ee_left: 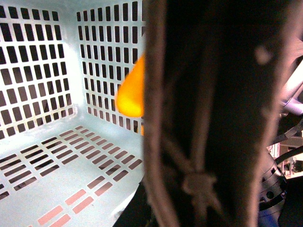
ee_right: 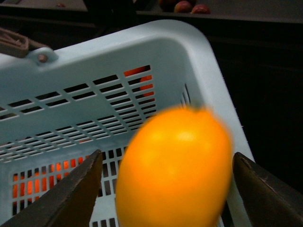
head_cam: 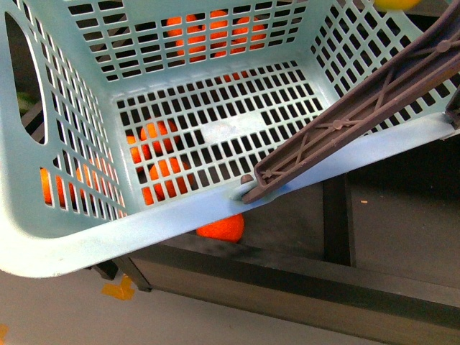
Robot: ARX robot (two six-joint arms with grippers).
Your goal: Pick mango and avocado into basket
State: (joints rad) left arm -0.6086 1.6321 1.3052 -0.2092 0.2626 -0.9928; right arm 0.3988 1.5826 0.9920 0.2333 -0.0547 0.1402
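Oranges (head_cam: 221, 228) lie under the tilted basket (head_cam: 180, 215), showing through its lattice. Beneath it are a dark frame (head_cam: 302, 277) and grey floor (head_cam: 57, 316). A brown handle (head_cam: 345, 118) crosses the basket's near rim. The mango (ee_right: 175, 165), blurred, is over the basket by its far right corner. Its long axis runs along the fingers (ee_right: 71, 194), with one end toward the corner rim. The right claw (ee_right: 167, 153) is spread wide, the fruit loose between its fingers with a gap visible. The left claw does not show past the handle, so I cannot tell its state.
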